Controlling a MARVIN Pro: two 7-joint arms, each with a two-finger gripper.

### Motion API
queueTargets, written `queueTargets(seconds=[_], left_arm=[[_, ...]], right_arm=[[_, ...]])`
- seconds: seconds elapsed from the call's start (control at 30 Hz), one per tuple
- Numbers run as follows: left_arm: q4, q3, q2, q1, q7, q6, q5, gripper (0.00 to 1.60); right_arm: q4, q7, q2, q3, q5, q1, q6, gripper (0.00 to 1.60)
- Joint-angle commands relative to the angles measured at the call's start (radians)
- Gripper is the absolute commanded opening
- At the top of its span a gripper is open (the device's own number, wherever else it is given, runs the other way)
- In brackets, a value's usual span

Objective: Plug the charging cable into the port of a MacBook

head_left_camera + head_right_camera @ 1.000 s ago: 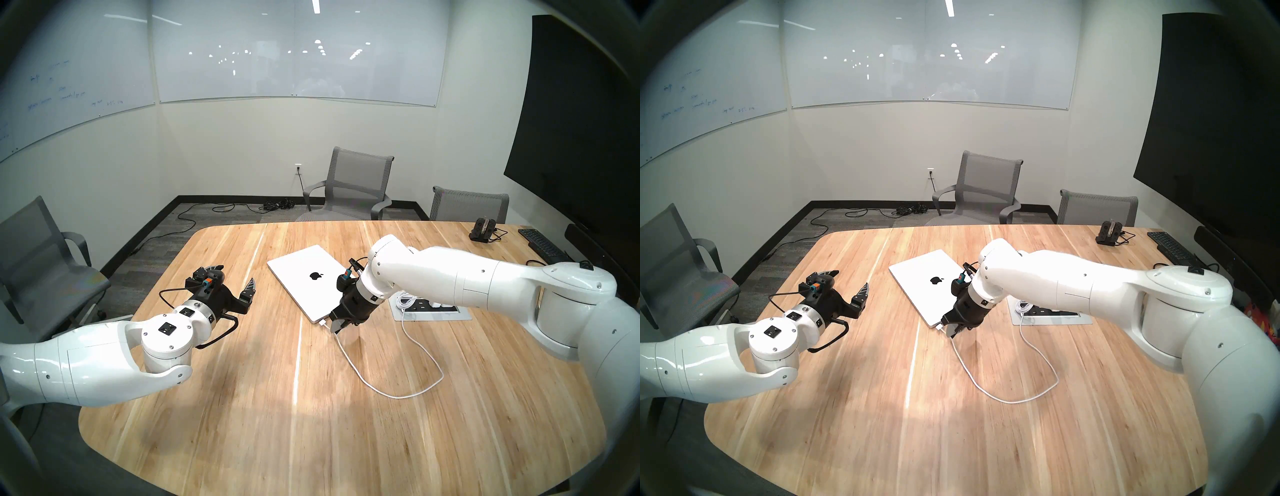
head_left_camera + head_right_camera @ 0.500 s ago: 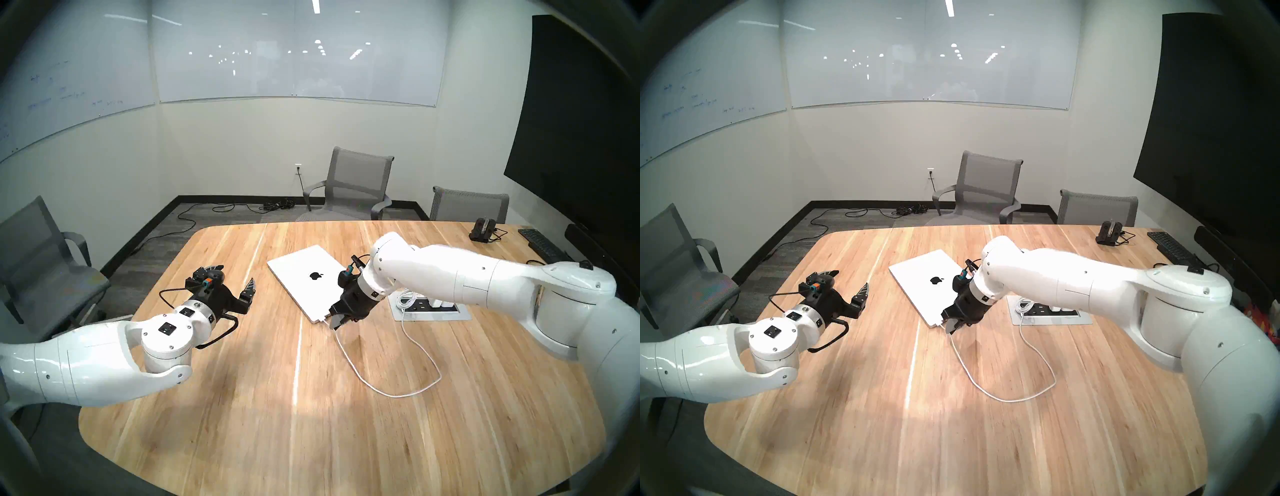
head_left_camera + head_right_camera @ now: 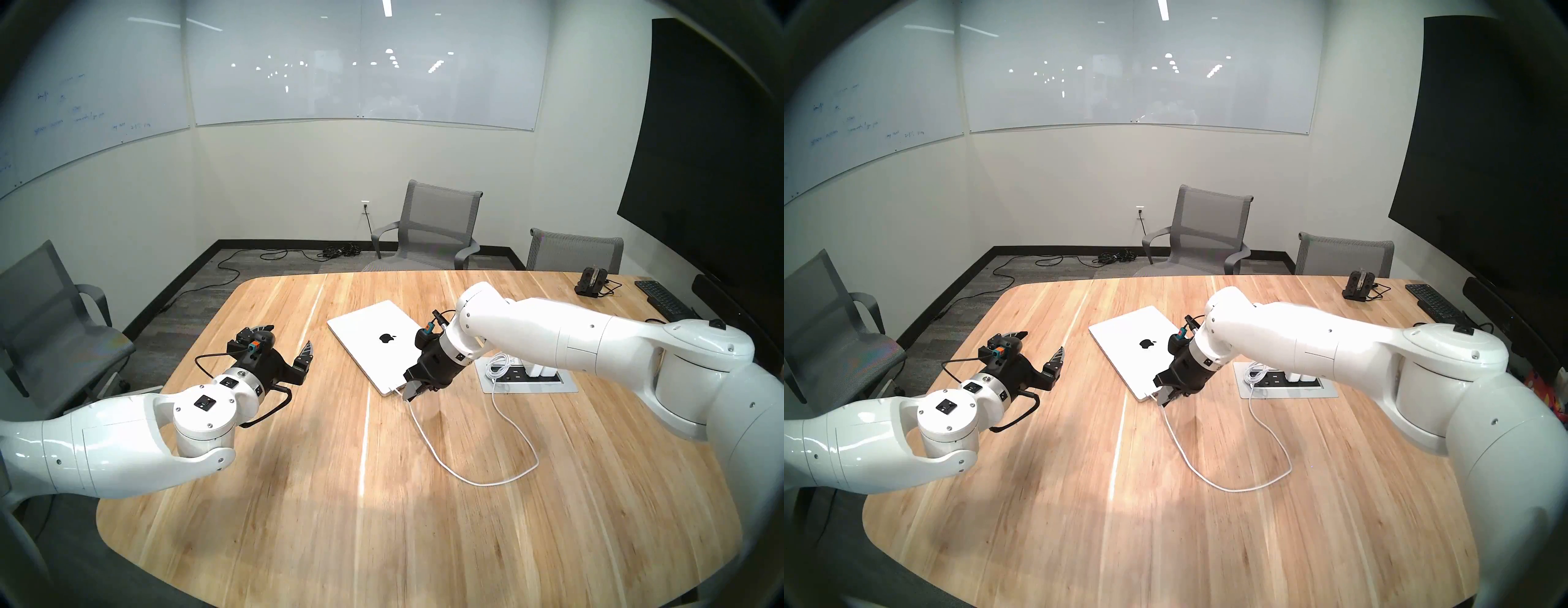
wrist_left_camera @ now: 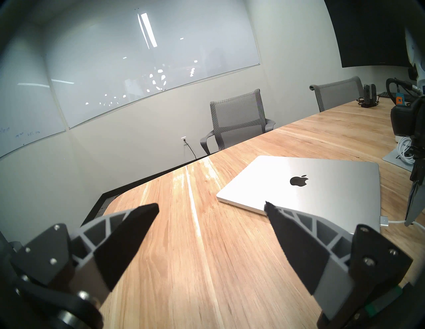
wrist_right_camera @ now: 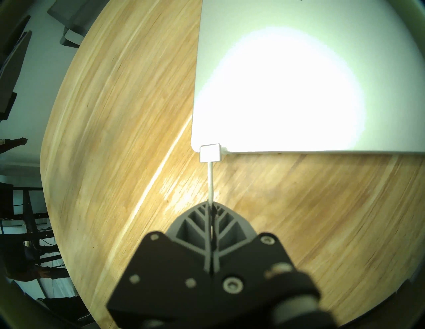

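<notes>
At the near corner of the MacBook (image 3: 375, 339), my right gripper (image 3: 410, 392) pinched the charging cable (image 5: 210, 181) just behind its connector (image 5: 210, 153), which touched the laptop's edge. It was not yet seated; lining it up with the port and pushing it in remained. My left gripper (image 3: 292, 343) hung wide, empty.

Both head eyes are looking down across the bench (image 3: 382, 509) from above; the left wrist camera is skimming low toward the MacBook (image 4: 310, 183), while the right one is peering closely at its corner (image 5: 299, 92).
</notes>
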Motion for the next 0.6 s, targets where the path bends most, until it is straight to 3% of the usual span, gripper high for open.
queueTargets(seconds=[0.0, 0.57], left_arm=[[-0.002, -0.013, -0.001, -0.014, -0.001, -0.004, -0.002, 1.60], [-0.002, -0.013, -0.001, -0.014, -0.001, -0.004, -0.002, 1.60]], right_arm=[[-0.005, 0.031, 0.010, 0.003, 0.004, 0.027, 0.003, 0.00], [0.017, 0.078, 0.018, -0.036, 0.014, 0.033, 0.003, 0.00]])
